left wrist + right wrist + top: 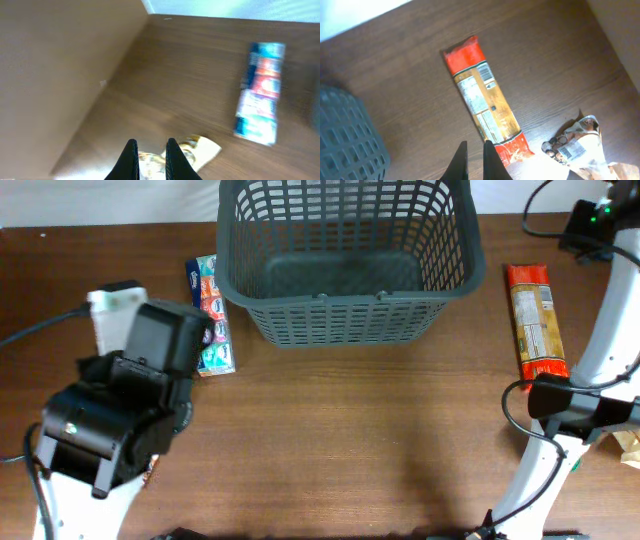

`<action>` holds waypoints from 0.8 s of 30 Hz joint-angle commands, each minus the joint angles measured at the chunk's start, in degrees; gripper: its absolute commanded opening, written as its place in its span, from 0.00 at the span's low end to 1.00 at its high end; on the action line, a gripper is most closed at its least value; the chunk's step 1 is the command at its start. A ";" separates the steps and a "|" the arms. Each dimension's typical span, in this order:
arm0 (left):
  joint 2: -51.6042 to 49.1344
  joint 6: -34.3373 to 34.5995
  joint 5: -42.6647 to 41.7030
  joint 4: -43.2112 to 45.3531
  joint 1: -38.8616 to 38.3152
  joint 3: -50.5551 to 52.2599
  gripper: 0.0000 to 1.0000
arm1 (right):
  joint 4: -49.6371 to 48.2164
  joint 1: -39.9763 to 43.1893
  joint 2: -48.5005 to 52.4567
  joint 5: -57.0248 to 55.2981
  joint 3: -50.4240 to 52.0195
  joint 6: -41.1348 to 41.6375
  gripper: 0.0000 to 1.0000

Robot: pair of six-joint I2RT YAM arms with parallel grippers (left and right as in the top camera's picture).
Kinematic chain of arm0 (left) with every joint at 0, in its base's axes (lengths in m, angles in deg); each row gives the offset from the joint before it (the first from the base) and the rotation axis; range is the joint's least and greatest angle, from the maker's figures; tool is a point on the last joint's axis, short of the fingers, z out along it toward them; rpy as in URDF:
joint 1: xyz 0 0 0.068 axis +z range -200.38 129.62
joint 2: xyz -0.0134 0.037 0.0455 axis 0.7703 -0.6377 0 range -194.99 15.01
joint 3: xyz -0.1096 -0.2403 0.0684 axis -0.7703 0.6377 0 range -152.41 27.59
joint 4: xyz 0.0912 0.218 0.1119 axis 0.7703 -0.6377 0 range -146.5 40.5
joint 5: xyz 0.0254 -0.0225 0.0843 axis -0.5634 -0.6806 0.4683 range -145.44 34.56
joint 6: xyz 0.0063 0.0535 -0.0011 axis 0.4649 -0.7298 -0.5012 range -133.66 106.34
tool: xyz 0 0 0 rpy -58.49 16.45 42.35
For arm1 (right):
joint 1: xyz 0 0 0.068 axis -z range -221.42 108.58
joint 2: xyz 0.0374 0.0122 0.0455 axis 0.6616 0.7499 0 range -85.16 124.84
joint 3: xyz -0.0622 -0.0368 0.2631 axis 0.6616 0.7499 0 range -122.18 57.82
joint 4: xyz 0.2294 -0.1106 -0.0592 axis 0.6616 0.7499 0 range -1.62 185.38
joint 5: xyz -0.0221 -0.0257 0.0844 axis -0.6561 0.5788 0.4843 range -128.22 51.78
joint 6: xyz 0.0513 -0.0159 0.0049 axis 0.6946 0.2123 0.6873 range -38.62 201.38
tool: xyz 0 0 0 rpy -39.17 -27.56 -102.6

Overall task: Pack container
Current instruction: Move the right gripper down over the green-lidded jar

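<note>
Container point(345, 260), open side up, sits between both tools at the counter's point(350, 440) back edge, its long axis running left-right. Left tool point(150, 157), fingers nearly together, hovers over a crinkled packet point(197, 150). Right tool point(474, 160), fingers nearly together, hovers at the red-ended packet's point(482, 97) near end.

The blue-and-red packet point(260, 92) is motion-blurred, its print unreadable. The left arm point(115, 415) hides most of a white packet point(115, 305) overhead. The basket point(345, 260) runs past the top edge.
</note>
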State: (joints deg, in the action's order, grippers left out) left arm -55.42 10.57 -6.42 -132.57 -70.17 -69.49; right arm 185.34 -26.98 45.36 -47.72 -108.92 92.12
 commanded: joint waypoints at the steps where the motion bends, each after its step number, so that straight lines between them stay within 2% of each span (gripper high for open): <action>1: 0.28 -0.50 4.55 -0.17 6.75 -0.52 0.06 | 0.37 0.22 -6.88 3.02 -1.16 2.47 0.04; 2: 0.28 -0.50 4.00 -0.15 8.74 -0.52 0.09 | 0.37 0.22 -7.89 3.76 -1.07 2.47 0.09; 4: 0.28 -0.50 1.86 -0.22 12.61 -0.52 0.30 | 0.37 0.22 -10.64 5.75 -0.24 2.45 0.48; 6: 0.28 -0.50 -0.79 -0.57 15.63 -0.52 0.62 | 0.37 0.22 -13.88 6.29 2.05 2.45 0.79; 7: 0.28 -0.52 -2.25 -0.79 16.92 -0.52 0.76 | 0.37 0.22 -15.50 6.25 3.61 2.43 0.91; 8: 0.28 -0.50 -3.48 -1.05 17.90 -0.52 0.84 | 0.37 0.22 -17.53 6.25 5.79 2.45 0.99; 9: 0.28 -0.50 -4.55 -1.36 18.75 -0.52 0.95 | 0.37 0.22 -19.39 6.27 8.00 2.45 0.99; 10: 0.28 -0.50 -5.16 -1.53 19.23 -0.52 1.00 | 0.37 0.22 -21.22 6.27 10.45 2.45 0.99; 15: 0.28 -0.50 -5.79 -1.62 19.87 -0.52 1.00 | 0.37 0.22 -30.84 5.68 26.27 2.40 0.99; 20: 0.28 -0.48 -6.12 -1.64 19.85 -0.52 1.00 | 0.37 0.72 -40.85 -2.80 46.60 2.51 0.99; 24: 0.28 -0.48 -10.71 -1.62 19.85 -0.52 1.00 | 0.37 2.45 -47.63 -2.23 59.32 4.52 0.99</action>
State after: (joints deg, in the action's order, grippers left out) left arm -55.35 9.95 -12.85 -134.16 -50.61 -69.49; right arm 185.34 -26.04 3.66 -47.33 -56.94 94.77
